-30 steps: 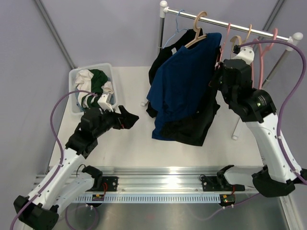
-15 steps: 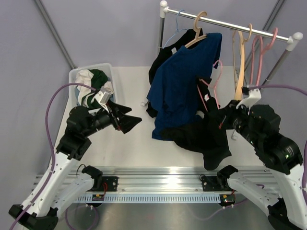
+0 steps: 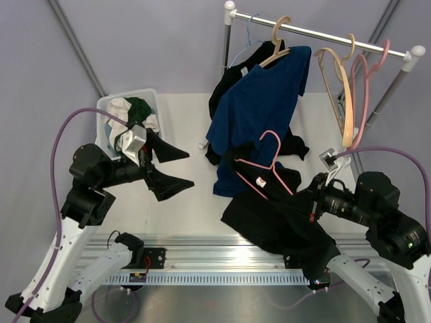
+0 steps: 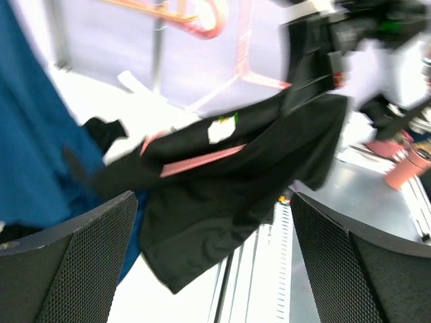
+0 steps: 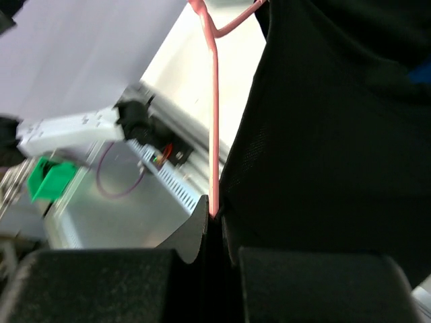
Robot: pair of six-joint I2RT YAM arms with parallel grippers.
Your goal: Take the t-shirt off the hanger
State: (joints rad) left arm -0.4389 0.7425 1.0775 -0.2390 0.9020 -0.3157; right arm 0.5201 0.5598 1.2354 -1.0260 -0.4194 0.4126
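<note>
A black t-shirt (image 4: pixel 222 202) on pink hanger (image 4: pixel 199 160); white neck label (image 4: pixel 221 130) blurred, unreadable.

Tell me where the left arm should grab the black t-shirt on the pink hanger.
Probably the loose fabric below the pink hanger, from the left: the black t-shirt droops free there, facing the open left gripper, while the right gripper clamps the hanger.

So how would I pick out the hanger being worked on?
From the clothes rail at the back, look toward the right arm. The pink hanger in the right gripper carries a black t-shirt; unlike the other hangers, it is off the rail.
</note>
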